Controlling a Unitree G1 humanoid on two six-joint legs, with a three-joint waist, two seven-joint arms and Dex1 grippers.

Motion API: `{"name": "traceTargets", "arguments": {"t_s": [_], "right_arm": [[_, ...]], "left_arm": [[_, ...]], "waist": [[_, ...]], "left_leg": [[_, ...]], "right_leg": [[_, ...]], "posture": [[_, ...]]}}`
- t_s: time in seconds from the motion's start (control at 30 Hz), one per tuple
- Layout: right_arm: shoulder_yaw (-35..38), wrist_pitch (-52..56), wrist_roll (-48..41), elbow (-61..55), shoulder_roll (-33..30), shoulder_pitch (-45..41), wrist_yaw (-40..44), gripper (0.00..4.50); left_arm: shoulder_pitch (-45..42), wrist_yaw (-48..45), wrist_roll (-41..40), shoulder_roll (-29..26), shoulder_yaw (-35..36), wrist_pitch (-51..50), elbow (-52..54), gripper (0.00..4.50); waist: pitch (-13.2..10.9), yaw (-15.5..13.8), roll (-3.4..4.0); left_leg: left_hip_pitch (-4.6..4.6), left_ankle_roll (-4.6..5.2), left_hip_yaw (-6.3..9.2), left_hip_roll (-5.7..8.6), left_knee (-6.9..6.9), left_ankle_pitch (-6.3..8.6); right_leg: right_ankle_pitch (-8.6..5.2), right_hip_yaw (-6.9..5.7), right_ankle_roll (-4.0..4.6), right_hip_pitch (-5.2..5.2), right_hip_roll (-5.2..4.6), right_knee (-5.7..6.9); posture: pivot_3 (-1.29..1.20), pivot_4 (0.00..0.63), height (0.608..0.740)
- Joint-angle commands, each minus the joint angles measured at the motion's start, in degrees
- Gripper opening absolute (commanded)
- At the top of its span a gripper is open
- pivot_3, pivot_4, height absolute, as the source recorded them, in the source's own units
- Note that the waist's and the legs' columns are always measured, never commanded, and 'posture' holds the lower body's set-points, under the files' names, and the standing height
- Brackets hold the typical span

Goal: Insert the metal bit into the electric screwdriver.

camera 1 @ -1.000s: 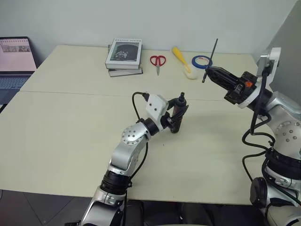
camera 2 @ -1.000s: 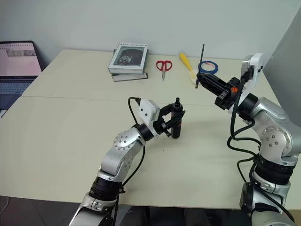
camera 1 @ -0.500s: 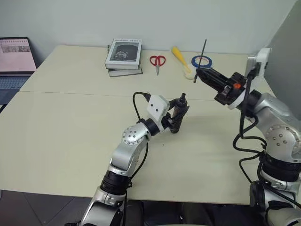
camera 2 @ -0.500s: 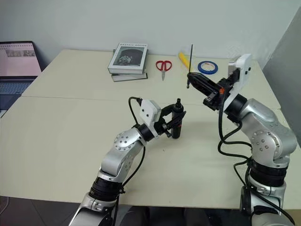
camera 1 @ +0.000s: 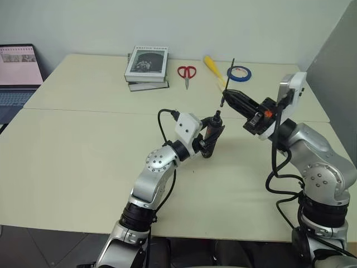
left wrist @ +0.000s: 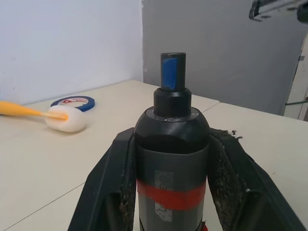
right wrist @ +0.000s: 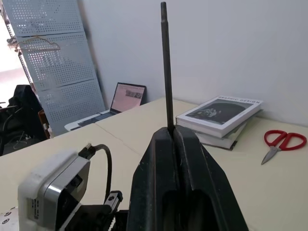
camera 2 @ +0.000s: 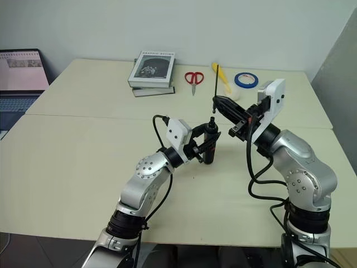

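The desk (camera 1: 67,167) carries books, scissors and tape along its far edge. Near its middle, the left pincer (camera 1: 210,138) is clenched on the electric screwdriver (camera 1: 212,134), held upright with its blue tip topmost. Just to its right and slightly higher, the right pincer (camera 1: 227,96) is clamped on the metal bit (camera 1: 227,82), which stands near vertical, lower end close above and beside the screwdriver's tip. Judged from this, the bit must shift a little toward the left arm, then drop straight down along its long axis.
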State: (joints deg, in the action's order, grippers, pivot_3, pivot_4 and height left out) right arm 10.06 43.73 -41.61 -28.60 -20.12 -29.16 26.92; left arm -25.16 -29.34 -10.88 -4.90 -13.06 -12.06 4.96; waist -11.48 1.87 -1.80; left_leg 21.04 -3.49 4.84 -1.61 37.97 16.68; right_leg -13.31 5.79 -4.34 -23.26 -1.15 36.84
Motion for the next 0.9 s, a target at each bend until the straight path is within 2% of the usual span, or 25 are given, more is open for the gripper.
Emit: {"name": "traceTargets", "arguments": {"t_s": [0.03, 0.5, 0.9], "right_arm": [[0.23, -2.41, -0.59, -2.24, -0.03, 0.31, -0.72, 0.00], [-3.37, -7.97, 2.84, -0.87, 0.12, 3.32, -0.67, 0.00], [-4.51, -7.76, 2.36, -1.48, 0.54, 2.11, -2.92, 0.00]], "left_arm": [[-0.05, 0.22, 0.37, 0.30, -0.44, 0.47, 1.70, 1.66], [0.00, 0.29, 0.43, 0.25, -0.40, 0.48, 1.66, 1.66], [0.27, 0.31, 0.46, 0.26, -0.56, 0.50, 1.93, 1.66]], "waist": [[0.00, 0.00, 0.00], [0.00, 0.01, 0.00], [0.00, 0.02, 0.00]], "left_leg": [[0.00, 0.00, 0.00, 0.00, 0.00, 0.00], [0.01, 0.00, 0.00, 0.00, -0.01, 0.00], [0.01, 0.00, 0.01, 0.00, -0.01, 0.00]], "right_leg": [[0.00, -0.01, 0.00, 0.00, 0.00, 0.00], [-0.02, 0.00, 0.00, 0.00, 0.00, -0.03], [-0.03, 0.00, 0.00, 0.00, 0.00, -0.04]], "posture": [[0.00, 0.150, 0.740], [0.00, 0.150, 0.740], [0.00, 0.150, 0.740]]}}
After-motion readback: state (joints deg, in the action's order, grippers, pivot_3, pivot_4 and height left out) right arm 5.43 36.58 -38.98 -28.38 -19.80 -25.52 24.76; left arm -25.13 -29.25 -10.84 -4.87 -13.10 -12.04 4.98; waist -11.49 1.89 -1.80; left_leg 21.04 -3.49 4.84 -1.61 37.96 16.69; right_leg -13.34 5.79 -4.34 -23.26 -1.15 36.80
